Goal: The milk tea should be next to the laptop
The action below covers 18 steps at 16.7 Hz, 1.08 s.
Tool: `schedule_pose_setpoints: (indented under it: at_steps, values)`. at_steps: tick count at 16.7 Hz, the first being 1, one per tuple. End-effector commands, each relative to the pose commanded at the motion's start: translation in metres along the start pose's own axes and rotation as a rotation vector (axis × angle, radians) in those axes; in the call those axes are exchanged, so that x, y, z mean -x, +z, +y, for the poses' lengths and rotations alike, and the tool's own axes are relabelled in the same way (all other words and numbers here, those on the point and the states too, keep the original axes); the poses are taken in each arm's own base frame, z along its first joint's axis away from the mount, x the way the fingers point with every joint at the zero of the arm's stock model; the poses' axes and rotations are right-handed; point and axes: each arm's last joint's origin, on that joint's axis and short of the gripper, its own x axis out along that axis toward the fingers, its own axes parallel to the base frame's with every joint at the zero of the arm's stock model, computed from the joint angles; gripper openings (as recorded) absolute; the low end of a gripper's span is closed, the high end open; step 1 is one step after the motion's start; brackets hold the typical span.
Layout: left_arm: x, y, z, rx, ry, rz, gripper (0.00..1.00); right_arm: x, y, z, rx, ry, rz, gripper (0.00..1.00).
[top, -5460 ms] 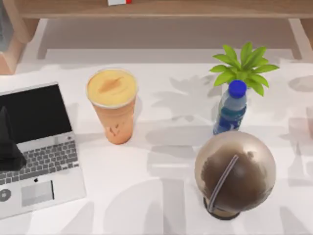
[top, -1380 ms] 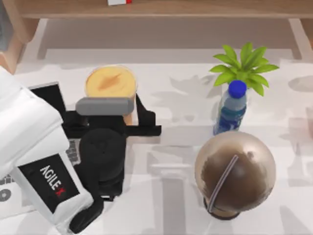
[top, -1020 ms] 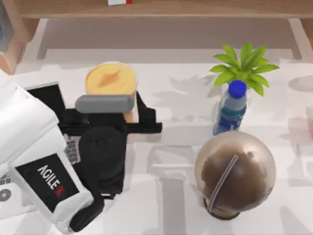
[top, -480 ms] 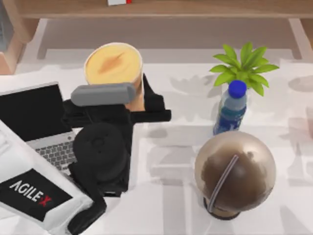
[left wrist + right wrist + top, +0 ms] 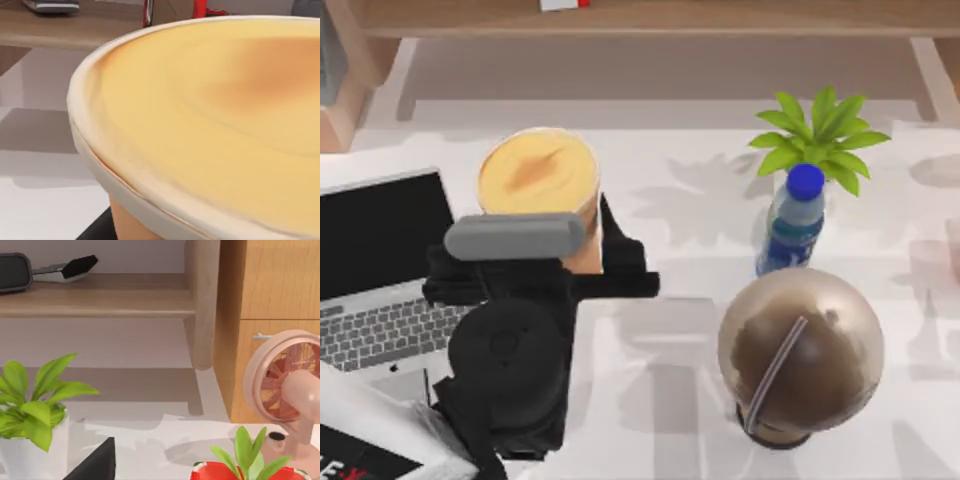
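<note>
A: Item one, the largest: the laptop (image 5: 385, 275)?

B: Silver-grey, lid open, black screen toward the far side, keyboard toward the near side. It sits at the left edge of the table (image 5: 670, 400). Its near part is covered by the left arm.

A: Item two: the brown dome-lidded cup (image 5: 798, 355)?

B: Near right, straw on its dome, well apart from the laptop. Not part of the job, by my reading.

A: Item three: the left gripper (image 5: 582, 262)?

B: Just right of the laptop's keyboard. Its black fingers (image 5: 620, 262) sit against the cup's side below the rim, so I judge it clamped on the milk tea (image 5: 538, 185). The left wrist camera looks straight onto the cup's yellow-orange seal (image 5: 215, 115).

A: Item four, the milk tea itself: where?

B: Upright, just beside the laptop's right edge, level with the screen. Whether its base rests on the table, I cannot tell; the gripper hides it.

A: Progress?

B: The cup is still moving left toward the laptop. What is left, I judge: bring it closer, set it down if raised, open the fingers, withdraw.

A: Smaller items?

B: Blue-capped bottle (image 5: 792, 220), far right; green plant (image 5: 820, 135) behind it. The right arm is parked; its camera faces a shelf and a pink fan (image 5: 290, 385).
</note>
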Motion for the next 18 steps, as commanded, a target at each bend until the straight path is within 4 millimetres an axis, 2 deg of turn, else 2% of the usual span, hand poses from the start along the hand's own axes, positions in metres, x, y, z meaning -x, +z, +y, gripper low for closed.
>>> schedule_pose_setpoints:
  at_steps: [9, 18]
  values:
    - [0.037, -0.01, 0.018, -0.074, 0.011, 0.069, 0.0, 0.0, 0.0, 0.0, 0.0, 0.0, 0.0, 1.0]
    - [0.04, -0.011, 0.02, -0.083, 0.016, 0.076, 0.0, 0.0, 0.0, 0.0, 0.0, 0.0, 0.0, 1.0]
